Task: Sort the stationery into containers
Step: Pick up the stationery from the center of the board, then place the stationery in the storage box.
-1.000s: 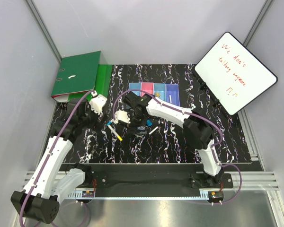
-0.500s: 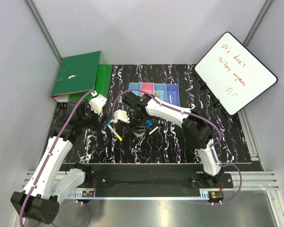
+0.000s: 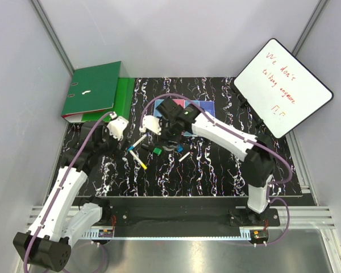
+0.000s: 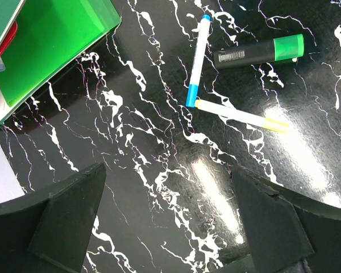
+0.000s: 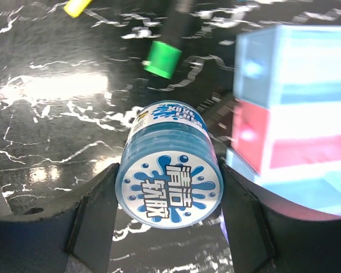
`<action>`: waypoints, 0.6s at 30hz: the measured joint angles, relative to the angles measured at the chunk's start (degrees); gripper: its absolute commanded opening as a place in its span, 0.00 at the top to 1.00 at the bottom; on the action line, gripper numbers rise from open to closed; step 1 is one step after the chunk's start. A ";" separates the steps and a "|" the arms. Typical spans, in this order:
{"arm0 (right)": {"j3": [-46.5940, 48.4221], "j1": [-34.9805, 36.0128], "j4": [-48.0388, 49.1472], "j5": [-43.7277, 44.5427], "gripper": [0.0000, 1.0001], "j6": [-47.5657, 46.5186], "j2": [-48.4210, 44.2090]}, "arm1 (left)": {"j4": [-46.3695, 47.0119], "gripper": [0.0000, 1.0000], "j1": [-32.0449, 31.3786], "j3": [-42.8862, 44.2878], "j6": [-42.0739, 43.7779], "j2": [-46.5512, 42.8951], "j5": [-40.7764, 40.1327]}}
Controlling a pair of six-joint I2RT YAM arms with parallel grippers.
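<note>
My right gripper [image 5: 170, 196] is shut on a small round blue jar [image 5: 171, 165] with a white, blue-splashed label and holds it above the mat, beside the joined bins. The light blue bin [image 5: 295, 62] and the pink bin [image 5: 295, 139] lie behind it. In the top view the right gripper [image 3: 170, 138] hangs just in front of the bins [image 3: 205, 108]. My left gripper [image 4: 170, 227] is open and empty over bare mat. Beyond it lie a blue-capped marker [image 4: 198, 60], a yellow-capped marker [image 4: 241, 115] and a black highlighter with a green cap [image 4: 258, 51].
Green ring binders [image 3: 96, 91] lie at the back left, also in the left wrist view [image 4: 51, 45]. A whiteboard with red writing [image 3: 283, 85] leans at the back right. Another white marker [image 3: 184, 155] lies on the black marbled mat [image 3: 216, 170].
My right gripper has lifted and moved back toward the bins with the blue jar in it. The green-capped highlighter now shows on the mat. The left arm has hardly moved.
</note>
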 measured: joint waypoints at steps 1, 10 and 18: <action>0.02 -0.44 0.11 0.33 0.58 0.42 -1.01 | 0.00 0.01 0.00 0.00 -0.04 0.00 0.02; 5.81 -11.87 0.15 2.03 0.60 4.44 -1.81 | 0.04 0.01 0.00 0.00 -0.20 1.09 0.70; 15.23 -18.03 0.22 2.10 0.60 3.02 6.60 | 0.04 0.01 0.00 0.04 -0.35 3.30 1.20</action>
